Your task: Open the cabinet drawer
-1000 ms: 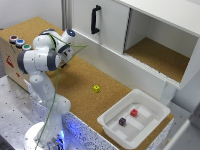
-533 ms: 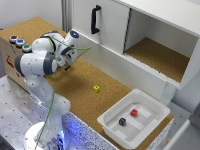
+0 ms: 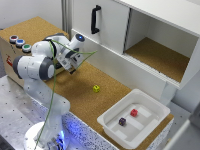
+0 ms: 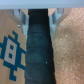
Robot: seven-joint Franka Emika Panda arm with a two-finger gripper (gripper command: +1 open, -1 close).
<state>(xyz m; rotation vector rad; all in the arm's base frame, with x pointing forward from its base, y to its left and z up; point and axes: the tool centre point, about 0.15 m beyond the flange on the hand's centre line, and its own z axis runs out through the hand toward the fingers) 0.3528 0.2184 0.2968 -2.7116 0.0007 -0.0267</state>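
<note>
— Beside the cabinet [image 3: 150, 30], at its handle end, where is the gripper [image 3: 71, 69]?

— It hangs over the cork bench [image 3: 80, 95], near the low end of the cabinet, on the side of the black bar handle [image 3: 94, 19]. It does not touch the cabinet.

— And the drawer [image 3: 120, 65]?

— The drawer is in the box with the coloured buttons, behind the arm. Its front is pulled out from the box. The gripper holds the drawer's dark handle, with no gap between them.

— Are the fingers apart or together?

— In the wrist view two pale fingers [image 4: 21, 19] stand apart, with a dark band between them, and a dark object is held. In the exterior view the fingertips are too small to judge.

— What else is near the cabinet?

— A small yellow cube [image 3: 96, 88] lies on the bench in front of the cabinet's middle. A white tray [image 3: 150, 107] sits in front of the cabinet's other end, holding a red cube [image 3: 134, 112] and a dark cube [image 3: 122, 121]. A cardboard box [image 3: 12, 55] with coloured buttons stands behind the arm, away from the cabinet.
</note>
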